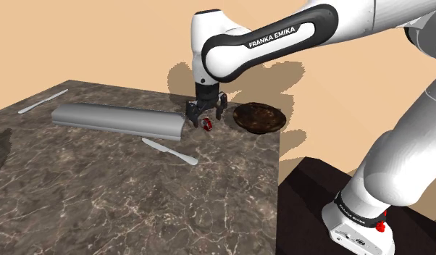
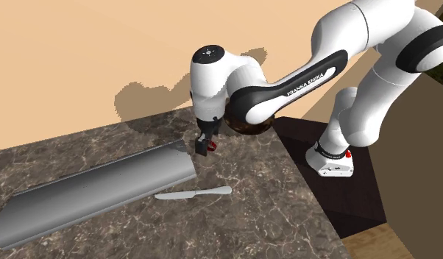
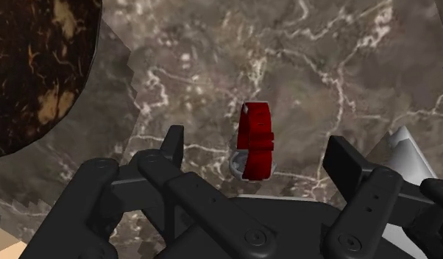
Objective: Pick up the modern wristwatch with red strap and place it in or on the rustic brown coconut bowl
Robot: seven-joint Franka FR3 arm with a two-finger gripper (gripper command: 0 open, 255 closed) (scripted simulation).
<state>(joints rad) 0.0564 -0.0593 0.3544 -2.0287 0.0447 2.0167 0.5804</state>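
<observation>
The wristwatch [image 3: 255,140] has a red strap and a grey case, and it lies on the dark marble tabletop [image 1: 101,188]. My gripper [image 3: 258,154] hangs low over it, open, one finger on each side of the strap, neither touching. From the shoulder view the watch [image 1: 207,124] shows just under the gripper [image 1: 206,116], and the dark brown bowl [image 1: 258,117] sits a short way to that view's right. In the second exterior view the gripper [image 2: 205,145] has the red watch [image 2: 212,147] at its tip, with the bowl [image 2: 246,129] mostly behind the arm. The bowl [image 3: 36,66] also lies beside the gripper in the wrist view.
A long grey curved piece [image 1: 119,119] lies close to the watch on the shoulder view's left. A pale knife [image 1: 169,150] rests in front of it and another utensil [image 1: 43,101] lies at the far left. The table's edge [image 1: 280,156] drops off beside the bowl.
</observation>
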